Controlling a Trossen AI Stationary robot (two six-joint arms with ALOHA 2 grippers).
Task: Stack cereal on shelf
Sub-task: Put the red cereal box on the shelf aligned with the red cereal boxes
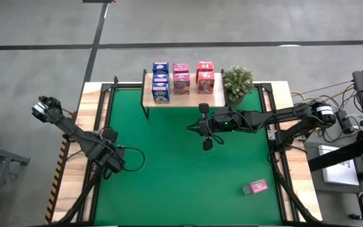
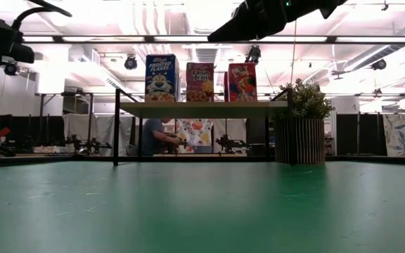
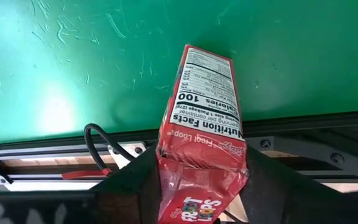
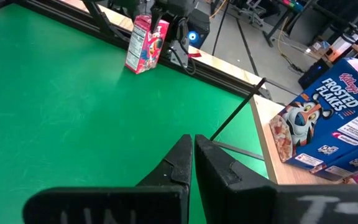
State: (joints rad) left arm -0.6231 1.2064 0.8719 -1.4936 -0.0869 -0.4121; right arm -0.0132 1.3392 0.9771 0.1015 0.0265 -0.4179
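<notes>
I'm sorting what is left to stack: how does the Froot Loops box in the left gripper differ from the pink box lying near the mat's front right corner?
The Froot Loops box is clamped in the left gripper, off the mat; the pink box lies flat, untouched. Both are small and off the shelf.

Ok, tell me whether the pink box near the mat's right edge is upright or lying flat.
Lying flat: the pink cereal box shows its broad face upward on the green mat.

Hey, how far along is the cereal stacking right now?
Done: seven boxes stand on the shelf: three blue, two pink, two red.
In hand: the left gripper is clamped on a red Froot Loops box at the green mat's left edge.
Left: that box, plus a pink box lying on the mat. The right gripper is shut and empty near the shelf.
</notes>
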